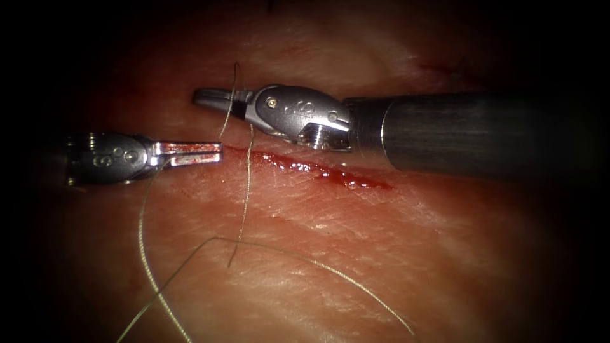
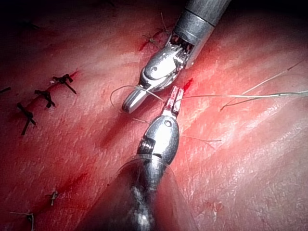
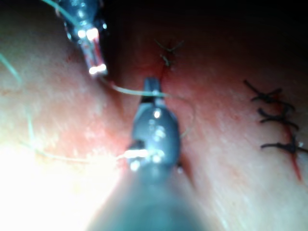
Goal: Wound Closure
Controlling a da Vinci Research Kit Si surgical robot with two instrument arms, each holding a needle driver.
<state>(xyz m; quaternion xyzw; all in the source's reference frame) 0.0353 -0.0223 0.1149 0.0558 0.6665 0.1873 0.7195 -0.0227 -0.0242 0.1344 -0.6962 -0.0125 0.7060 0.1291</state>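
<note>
The cut (image 1: 318,170) runs across the tissue (image 1: 356,241) with red fluid along it. My right tool (image 1: 197,96) lies just above the cut's left end, jaws shut with the pale thread (image 1: 227,114) looped around them; the same loop shows close up (image 3: 151,83). My left tool (image 1: 219,152) sits level at the cut's left end, its jaws (image 2: 175,91) slightly open and smeared red. Thread reaches their tip from the right tool and leaves near their base, trailing down (image 1: 141,248). A short thread end (image 1: 244,197) hangs across the cut.
A long slack strand (image 1: 305,257) lies over the tissue below the cut. Dark knotted stitches (image 2: 48,98) (image 3: 274,120) close another cut nearby. One small stitch (image 3: 166,55) sits just beyond the right tool's tip. The right tool's shaft (image 1: 476,133) lies along the cut's upper side.
</note>
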